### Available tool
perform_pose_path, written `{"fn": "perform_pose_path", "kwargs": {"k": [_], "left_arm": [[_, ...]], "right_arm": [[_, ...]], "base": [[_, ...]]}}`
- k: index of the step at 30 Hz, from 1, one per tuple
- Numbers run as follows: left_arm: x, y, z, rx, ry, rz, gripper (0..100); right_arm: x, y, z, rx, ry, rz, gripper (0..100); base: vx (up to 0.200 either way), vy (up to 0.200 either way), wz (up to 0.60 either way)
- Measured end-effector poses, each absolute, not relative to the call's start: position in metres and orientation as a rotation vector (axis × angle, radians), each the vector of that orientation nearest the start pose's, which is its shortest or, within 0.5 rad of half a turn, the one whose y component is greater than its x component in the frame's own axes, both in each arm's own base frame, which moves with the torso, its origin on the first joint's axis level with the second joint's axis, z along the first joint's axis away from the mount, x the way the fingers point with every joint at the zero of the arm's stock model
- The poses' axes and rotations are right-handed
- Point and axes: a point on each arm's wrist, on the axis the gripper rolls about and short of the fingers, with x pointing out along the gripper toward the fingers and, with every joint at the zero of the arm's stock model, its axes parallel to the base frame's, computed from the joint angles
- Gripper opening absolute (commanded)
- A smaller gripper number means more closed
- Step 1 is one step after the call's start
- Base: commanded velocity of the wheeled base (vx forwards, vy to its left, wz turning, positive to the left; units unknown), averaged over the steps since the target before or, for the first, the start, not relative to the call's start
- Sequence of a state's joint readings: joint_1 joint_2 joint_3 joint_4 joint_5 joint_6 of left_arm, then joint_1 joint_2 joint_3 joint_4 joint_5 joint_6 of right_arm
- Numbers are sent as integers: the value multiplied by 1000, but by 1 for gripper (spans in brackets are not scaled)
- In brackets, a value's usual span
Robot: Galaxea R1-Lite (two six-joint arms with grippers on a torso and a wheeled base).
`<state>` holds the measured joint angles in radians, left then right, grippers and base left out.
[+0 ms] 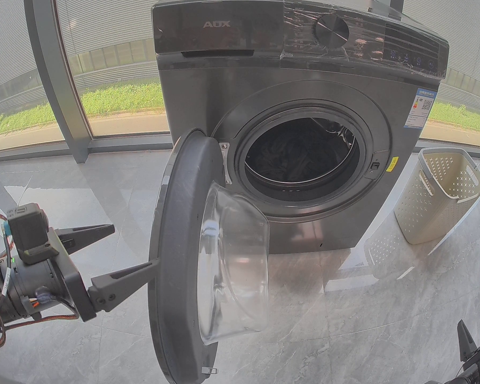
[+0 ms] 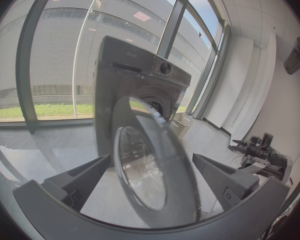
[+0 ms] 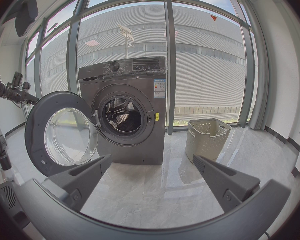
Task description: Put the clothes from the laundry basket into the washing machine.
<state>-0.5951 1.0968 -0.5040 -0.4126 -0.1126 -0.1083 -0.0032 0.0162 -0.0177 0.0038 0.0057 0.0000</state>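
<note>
Head view shows dark clothes [image 1: 298, 156] lying inside the open washing machine [image 1: 197, 97].

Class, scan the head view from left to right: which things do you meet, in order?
left gripper → washer door → drum opening → laundry basket

Left claw [image 1: 133, 247] spread wide, held high; right claw [image 1: 476, 317] likewise parted.
</note>
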Motion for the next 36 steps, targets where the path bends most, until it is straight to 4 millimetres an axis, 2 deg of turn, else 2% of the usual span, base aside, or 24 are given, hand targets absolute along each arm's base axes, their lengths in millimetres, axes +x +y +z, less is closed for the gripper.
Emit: {"fn": "perform_pose_path", "kwargs": {"k": [6, 14, 27, 36], "left_arm": [[127, -72, 201, -19, 237, -604, 100], [131, -74, 191, -2, 280, -602, 100], [117, -104, 204, -20, 247, -816, 100], [111, -101, 216, -74, 185, -827, 100]], "right_arm": [[-23, 0, 80, -1, 3, 3, 100], [-23, 0, 80, 0, 3, 2, 100], [-23, 0, 80, -1, 3, 3, 100], [-23, 0, 80, -1, 3, 4, 100]], "base": [[0, 0, 0], [0, 0, 0], [0, 0, 0], [0, 0, 0]]}}
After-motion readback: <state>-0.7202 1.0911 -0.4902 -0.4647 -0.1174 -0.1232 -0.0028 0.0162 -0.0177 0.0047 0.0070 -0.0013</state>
